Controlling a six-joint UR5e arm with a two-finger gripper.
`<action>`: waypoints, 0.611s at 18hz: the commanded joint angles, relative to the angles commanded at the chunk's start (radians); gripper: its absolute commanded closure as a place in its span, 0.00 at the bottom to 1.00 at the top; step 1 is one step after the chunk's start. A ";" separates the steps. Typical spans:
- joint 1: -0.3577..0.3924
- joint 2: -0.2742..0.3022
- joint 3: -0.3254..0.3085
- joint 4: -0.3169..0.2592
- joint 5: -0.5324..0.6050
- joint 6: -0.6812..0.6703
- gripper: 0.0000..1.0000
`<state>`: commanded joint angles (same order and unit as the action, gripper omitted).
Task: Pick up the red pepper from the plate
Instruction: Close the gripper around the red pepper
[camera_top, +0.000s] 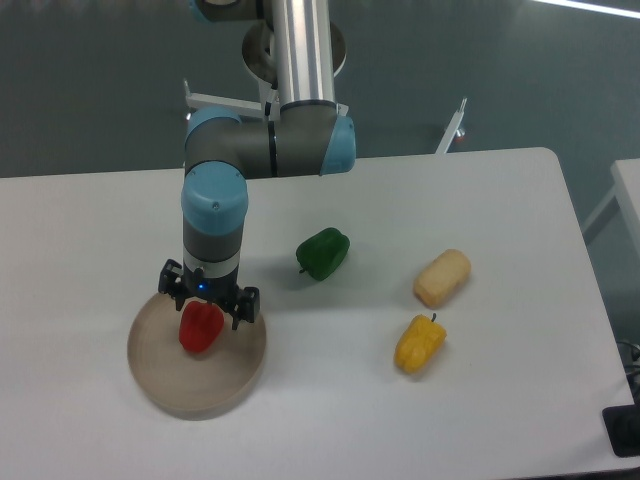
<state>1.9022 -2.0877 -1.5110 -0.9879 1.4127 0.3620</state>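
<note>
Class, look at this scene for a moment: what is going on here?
A single robot arm has its gripper directly over the red pepper, which lies on the plate. The fingers are spread to either side of the pepper's top, not closed on it. The pepper is not lifted. A green pepper, a yellow pepper and a pale block lie untouched on the table.

On my white table (120, 220) a green pepper (323, 253) lies near the middle. To its right, well apart, sits a pale tan bread roll (442, 277), and just below that a yellow pepper (419, 343) with its dark stem pointing up. Behind the table's far edge, white metal brackets (452, 128) stand against a dark grey floor (500, 70).
</note>
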 joint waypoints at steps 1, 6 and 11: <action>-0.002 -0.006 -0.002 0.005 0.002 -0.002 0.00; -0.015 -0.025 -0.005 0.022 0.018 -0.003 0.00; -0.020 -0.032 -0.009 0.035 0.037 0.005 0.00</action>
<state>1.8822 -2.1199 -1.5202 -0.9526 1.4496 0.3666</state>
